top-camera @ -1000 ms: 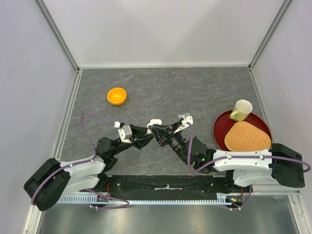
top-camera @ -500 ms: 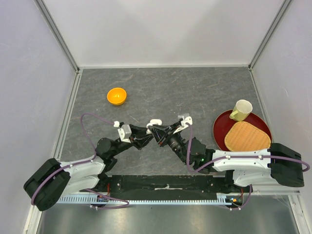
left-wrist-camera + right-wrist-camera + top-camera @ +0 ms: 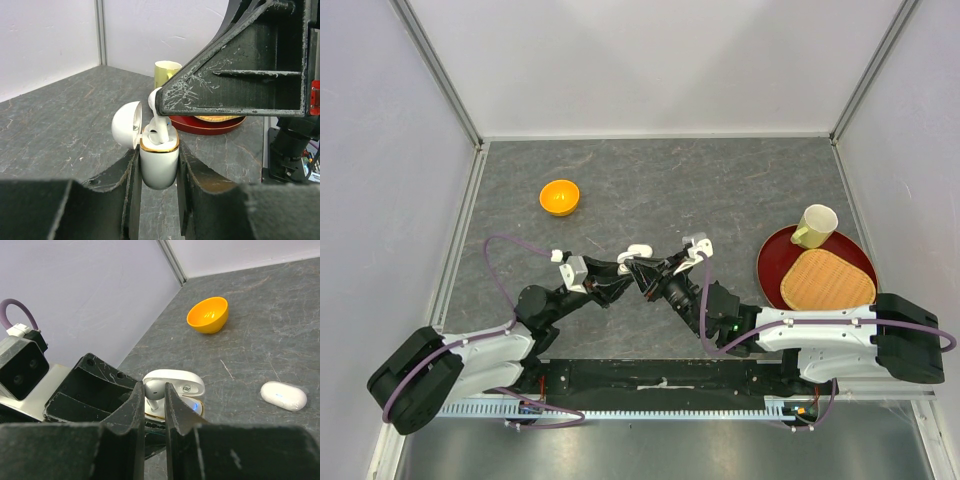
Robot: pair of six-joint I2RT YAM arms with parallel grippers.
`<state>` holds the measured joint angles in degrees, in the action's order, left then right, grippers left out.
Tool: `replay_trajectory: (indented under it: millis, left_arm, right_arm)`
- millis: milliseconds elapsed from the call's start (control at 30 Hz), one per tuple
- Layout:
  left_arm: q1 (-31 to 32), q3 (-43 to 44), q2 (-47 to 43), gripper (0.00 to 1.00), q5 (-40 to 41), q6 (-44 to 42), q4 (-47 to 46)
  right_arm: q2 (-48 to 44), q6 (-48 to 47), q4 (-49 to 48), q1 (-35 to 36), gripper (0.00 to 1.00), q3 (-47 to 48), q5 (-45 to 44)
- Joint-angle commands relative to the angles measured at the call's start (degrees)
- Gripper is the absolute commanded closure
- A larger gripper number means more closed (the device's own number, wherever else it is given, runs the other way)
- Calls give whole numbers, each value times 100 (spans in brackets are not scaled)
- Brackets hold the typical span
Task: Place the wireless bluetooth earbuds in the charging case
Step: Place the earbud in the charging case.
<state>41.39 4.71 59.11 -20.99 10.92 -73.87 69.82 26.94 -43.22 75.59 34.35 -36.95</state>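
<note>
My left gripper (image 3: pixel 159 172) is shut on an open white charging case (image 3: pixel 159 160) with a gold rim, its lid (image 3: pixel 125 125) swung to the left. My right gripper (image 3: pixel 154 392) is shut on a tiny white earbud (image 3: pixel 154 389) and holds it with its stem down in the case's open mouth. The earbud also shows in the left wrist view (image 3: pixel 159 122) under the right fingers. In the top view both grippers meet at the table's middle (image 3: pixel 640 270), with the case lid (image 3: pixel 636 251) just visible. A second, closed white case (image 3: pixel 283 396) lies on the table just behind the grippers.
An orange bowl (image 3: pixel 559 197) sits at the back left. A red tray (image 3: pixel 775 262) at the right holds a pale yellow mug (image 3: pixel 814 226) and a woven mat (image 3: pixel 826 279). Walls enclose the grey table on three sides.
Both arms have shifted very slightly; the grippers stay together at the case. Nothing was let go or taken.
</note>
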Motion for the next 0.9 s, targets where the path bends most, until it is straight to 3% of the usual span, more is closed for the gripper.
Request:
replay_trajectory:
  millis: [0,433,867]
  left_arm:
    - [-25,30,-84,98,245,112,-1983]
    - [-25,12,-93,98,78,112,-2009]
    - [-25,-58,-102,98,174,95,-2149]
  right_arm:
    - [5,66,104,122,100,204,215]
    - [172,31,-512,122,100,177,-14]
    - [383,294,-485,114,100,134,144]
